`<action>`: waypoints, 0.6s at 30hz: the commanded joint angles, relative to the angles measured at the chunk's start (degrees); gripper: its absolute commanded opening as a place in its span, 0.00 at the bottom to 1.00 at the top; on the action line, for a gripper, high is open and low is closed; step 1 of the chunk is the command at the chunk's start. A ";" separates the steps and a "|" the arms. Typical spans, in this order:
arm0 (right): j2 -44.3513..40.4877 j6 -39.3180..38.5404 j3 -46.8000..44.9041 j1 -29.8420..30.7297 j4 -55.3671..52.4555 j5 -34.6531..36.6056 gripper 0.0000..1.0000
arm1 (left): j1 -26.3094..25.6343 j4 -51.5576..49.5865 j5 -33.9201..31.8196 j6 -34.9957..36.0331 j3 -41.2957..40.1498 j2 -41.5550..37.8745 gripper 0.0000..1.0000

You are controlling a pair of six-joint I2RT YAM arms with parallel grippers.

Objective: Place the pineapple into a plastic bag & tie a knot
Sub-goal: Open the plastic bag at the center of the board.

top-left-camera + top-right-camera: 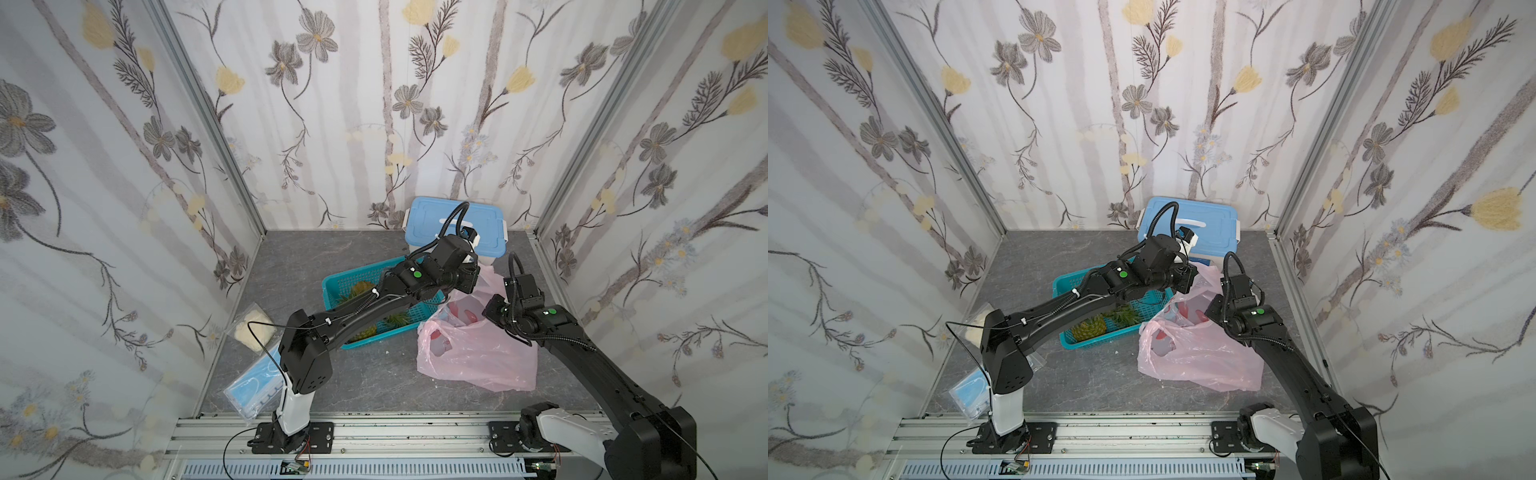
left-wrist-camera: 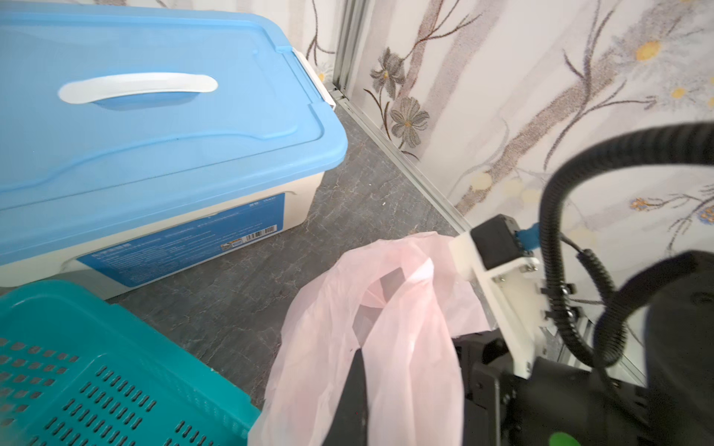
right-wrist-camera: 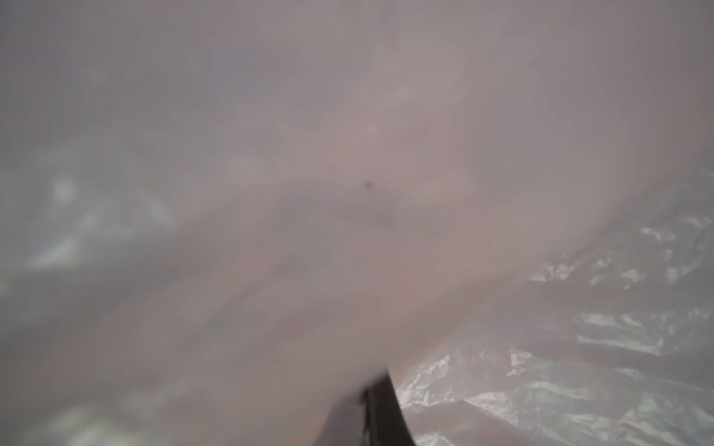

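Left hand (image 1: 467,289) and right hand (image 1: 492,309) both clamp the bag (image 1: 478,353) at its mouth, seemingly to open it; next, the pineapple (image 1: 1088,328) needs lifting from the basket (image 1: 332,286).

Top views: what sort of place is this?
Probably a staged robot test booth, not a real room: floral wallpaper panels in an aluminium frame, left arm and right arm bolted to a rail, household props like the teal basket.

Crumpled translucent pink plastic bag (image 1: 478,353), mouth lifted open; pineapple (image 1: 1089,329) in teal basket (image 1: 1061,284) beside it
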 commanded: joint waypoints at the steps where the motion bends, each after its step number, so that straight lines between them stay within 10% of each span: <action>1: -1.00 -7.91 2.68 -1.23 -3.92 -1.08 0.00 | 1.39 -0.41 -6.35 -2.60 0.94 0.84 0.09; 7: 0.22 -21.88 9.84 -5.66 -10.64 -10.54 0.00 | 3.19 2.15 -3.20 3.13 1.16 0.23 0.73; 11: 4.42 -26.57 15.86 -8.46 -13.99 -17.98 0.00 | 3.67 5.57 2.83 11.05 -3.48 -5.88 0.97; 18: 10.09 -29.79 25.26 -10.52 -20.03 -22.23 0.00 | 4.18 -2.58 9.53 20.49 -11.95 -17.04 1.00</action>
